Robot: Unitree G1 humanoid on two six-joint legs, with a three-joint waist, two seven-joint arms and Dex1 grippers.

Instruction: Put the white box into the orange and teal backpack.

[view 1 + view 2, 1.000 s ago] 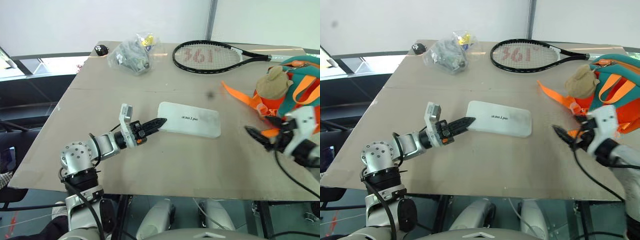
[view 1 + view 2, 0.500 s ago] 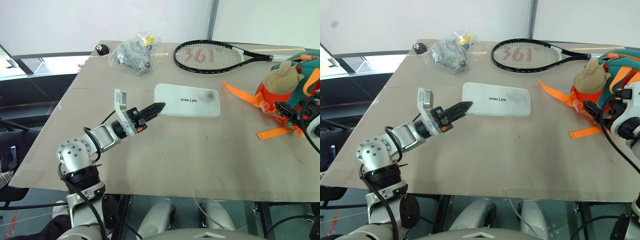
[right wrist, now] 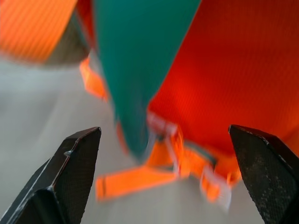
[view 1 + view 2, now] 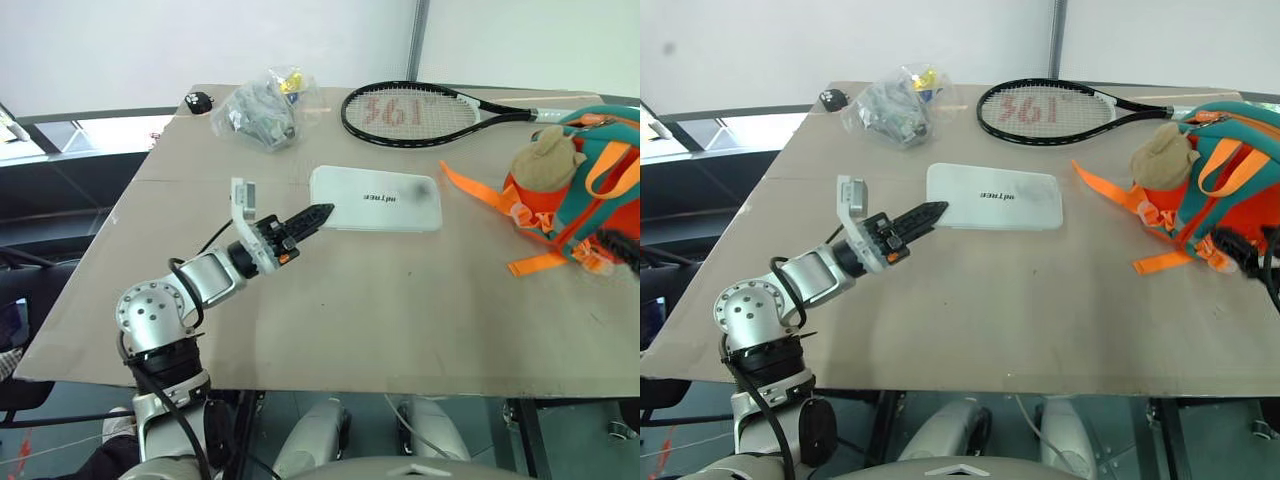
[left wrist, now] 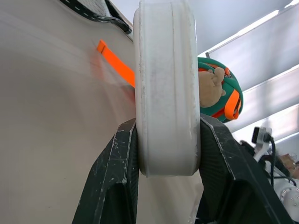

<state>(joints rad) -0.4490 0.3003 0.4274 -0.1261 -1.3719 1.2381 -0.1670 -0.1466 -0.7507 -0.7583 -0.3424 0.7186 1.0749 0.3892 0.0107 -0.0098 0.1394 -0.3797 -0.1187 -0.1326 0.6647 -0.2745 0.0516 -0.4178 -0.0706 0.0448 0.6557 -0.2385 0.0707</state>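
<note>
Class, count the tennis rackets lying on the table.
1. The racket lies at the table's far edge, beyond the white box, its handle pointing toward the backpack. None seems hidden.

The orange and teal backpack (image 4: 585, 195) runs off the picture's edge, so its far side is cut off. The right hand (image 3: 163, 177) looks at it from very close, and the straps and cloth there are all blurry. In the head views that hand is only a dark smudge (image 4: 1240, 248) at the edge, just beside the backpack. The left hand (image 5: 167, 154) covers the near end of the white box (image 5: 166, 84), and the box hides part of the backpack behind it. The box's dark lettering (image 4: 378, 197) is too small to read. The small things in the clear bag (image 4: 262, 110), well apart from the backpack, cannot be told.
</note>
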